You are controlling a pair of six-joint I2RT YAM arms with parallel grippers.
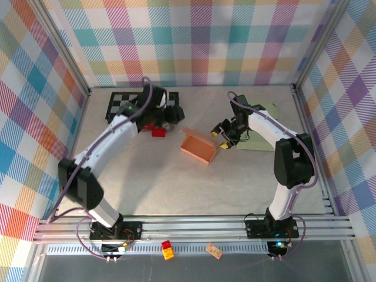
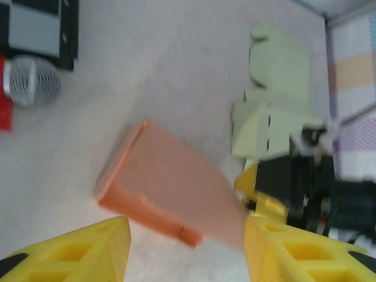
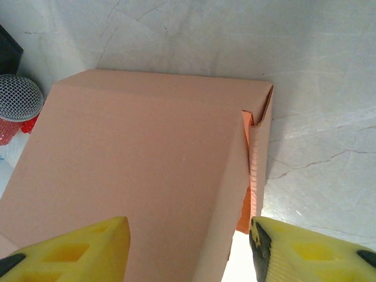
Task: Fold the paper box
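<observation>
Left gripper [image 2: 185,241] and right gripper [image 3: 188,235] both spread apart, grabbing nothing, the box's [image 3: 147,158] near edge cut off behind the right one, bare table [image 3: 317,88] beside it.

Microphone [image 2: 32,80] beside red block [image 2: 4,108]

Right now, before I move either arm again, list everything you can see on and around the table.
paper box: one, orange, table centre, partly folded
card cutout: one, pale green, right of the box, under the right arm
checkered mat: one, black and white, back left
microphone: one, silver mesh head, by the mat
red block: one, red, between mat and box
red-and-yellow block: one, front rail
tan piece: one, front rail
table: one, grey
left gripper: yellow fingers open, near the mat
right gripper: yellow fingers apart, at the box's right edge
</observation>
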